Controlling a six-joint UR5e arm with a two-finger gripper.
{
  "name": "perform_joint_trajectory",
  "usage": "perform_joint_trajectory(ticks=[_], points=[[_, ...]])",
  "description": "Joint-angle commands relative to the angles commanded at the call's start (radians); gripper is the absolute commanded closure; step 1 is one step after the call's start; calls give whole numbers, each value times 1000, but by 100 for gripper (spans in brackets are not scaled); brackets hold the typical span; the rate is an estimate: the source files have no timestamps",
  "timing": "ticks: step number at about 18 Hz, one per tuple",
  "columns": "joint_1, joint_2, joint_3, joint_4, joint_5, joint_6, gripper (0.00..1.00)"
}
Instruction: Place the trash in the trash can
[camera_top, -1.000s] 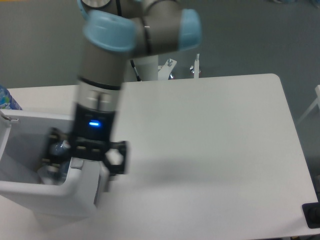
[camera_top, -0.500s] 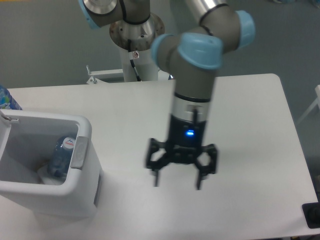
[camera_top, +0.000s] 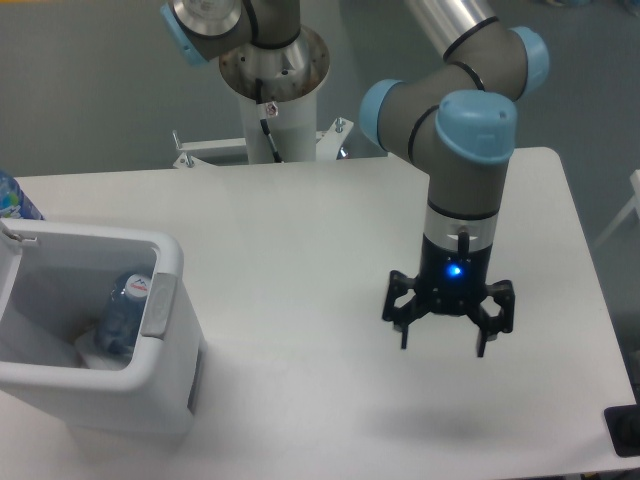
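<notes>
The white-grey trash can stands at the table's left front, a grey tab on its right rim. Inside it lies the crushed clear bottle with a blue-white label; something white shows beneath it at the bottom, too unclear to name. My gripper hangs above the table's right half, far from the can, pointing down, open with nothing between its fingers.
A deep-blue bottle peeks in at the left edge behind the can. The robot's base column rises behind the table's far edge. A dark object sits at the lower right corner.
The gripper has left the trash can, where it was a second ago, and swept rightward across the table. The bottle stays in the can.
</notes>
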Motion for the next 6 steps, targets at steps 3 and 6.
perform_joint_trajectory(ticks=[3, 6], points=[[-12, 6, 0, -51, 64, 126, 0], [-21, 5, -3, -51, 81, 134, 0]])
